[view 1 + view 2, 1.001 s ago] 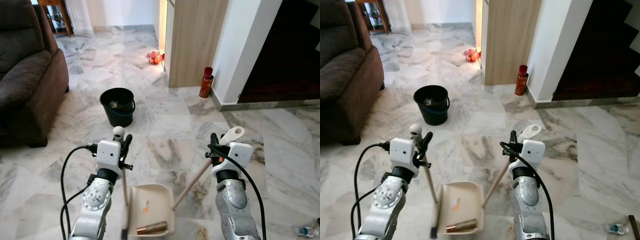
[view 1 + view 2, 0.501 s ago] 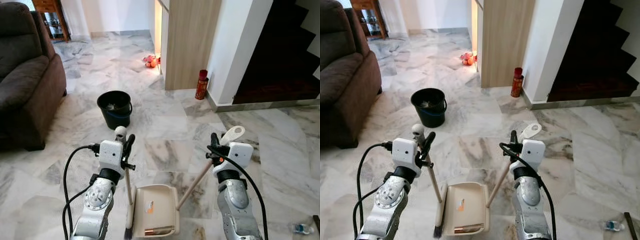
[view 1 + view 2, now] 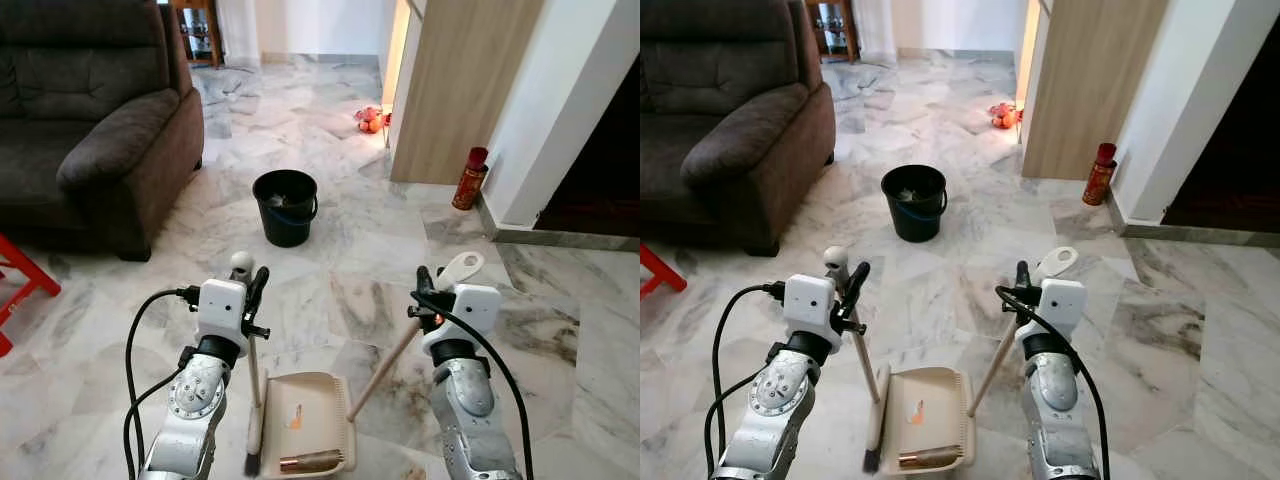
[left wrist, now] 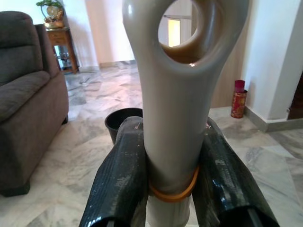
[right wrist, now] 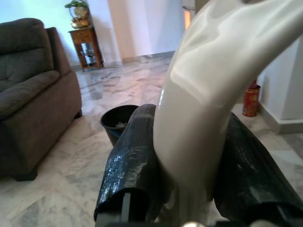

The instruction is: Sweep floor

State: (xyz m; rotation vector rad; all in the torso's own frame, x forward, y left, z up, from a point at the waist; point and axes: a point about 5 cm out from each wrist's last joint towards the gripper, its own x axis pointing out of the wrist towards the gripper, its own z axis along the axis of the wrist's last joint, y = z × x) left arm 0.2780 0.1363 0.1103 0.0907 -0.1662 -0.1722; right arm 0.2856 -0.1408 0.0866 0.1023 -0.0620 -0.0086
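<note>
Gripping the wooden stick of the long-handled broom, the left tool (image 3: pixel 252 290) is closed just under its cream knob; bristle end at the bottom frame edge, partly cut off. Right tool (image 3: pixel 428 290) is clamped on the cream looped handle (image 3: pixel 462 268) of the beige plastic dustpan (image 3: pixel 305 425), whose wooden shaft slants down to the pan on the marble floor (image 3: pixel 340 260). Broom lies touching the dustpan's left rim. In the pan: an orange scrap and a brownish cylinder, hard to identify. Black round bucket (image 3: pixel 285 206) stands well beyond the dustpan; contents unclear. Left wrist view alone shows an orange rubber band (image 4: pixel 173 192) round the handle, black fingers (image 4: pixel 120 179) pressing both sides. Brown sofa (image 3: pixel 90 130) left of bucket, red can (image 3: pixel 469 178) right.
</note>
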